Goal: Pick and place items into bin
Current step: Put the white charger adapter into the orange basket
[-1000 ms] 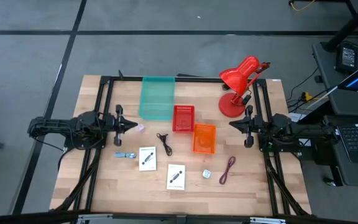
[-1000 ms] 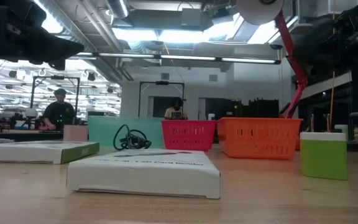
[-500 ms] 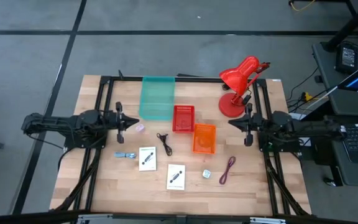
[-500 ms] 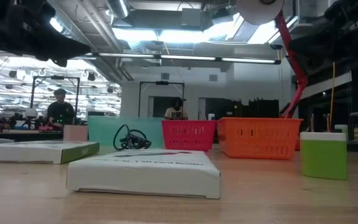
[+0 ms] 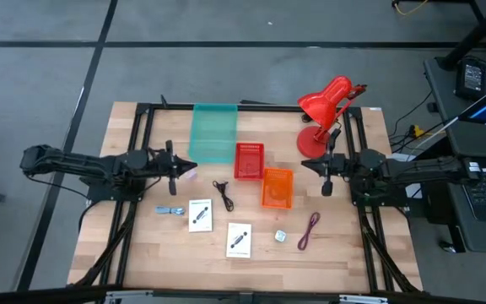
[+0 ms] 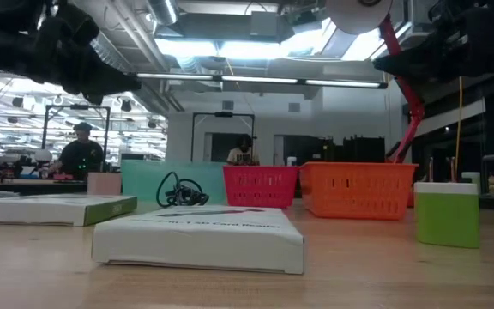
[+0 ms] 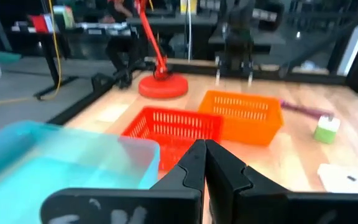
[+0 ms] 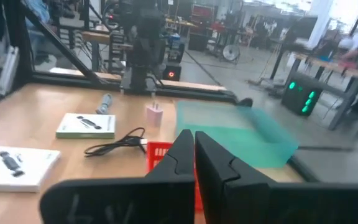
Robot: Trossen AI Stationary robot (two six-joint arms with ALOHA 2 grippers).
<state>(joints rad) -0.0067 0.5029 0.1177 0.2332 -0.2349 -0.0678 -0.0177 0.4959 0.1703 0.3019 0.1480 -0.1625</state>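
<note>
— Where are the claws, and what are they doing?

— The left gripper (image 5: 190,166) is clenched, fingers pressed together and holding nothing, over the left side of the table (image 5: 344,262), just beside the small pink piece (image 5: 191,174). The right gripper (image 5: 305,165) is clenched and empty too, at the right side, near the base of the red desk lamp (image 5: 323,114).

— And the items?

— All lie loose on the wood. The black cable (image 5: 223,193) is coiled between the grippers, near the red basket (image 5: 248,160). Two white cards (image 5: 200,214) sit toward the near edge, the second one (image 5: 239,240) to its right. A bluish piece (image 5: 170,210) lies left of them, a tiny white piece (image 5: 281,237) and the dark red cable (image 5: 310,230) to the right.

— The bins?

— A teal bin (image 5: 213,131) sits at the far side, with the red basket and an orange basket (image 5: 278,187) stepping rightward and nearer.
</note>
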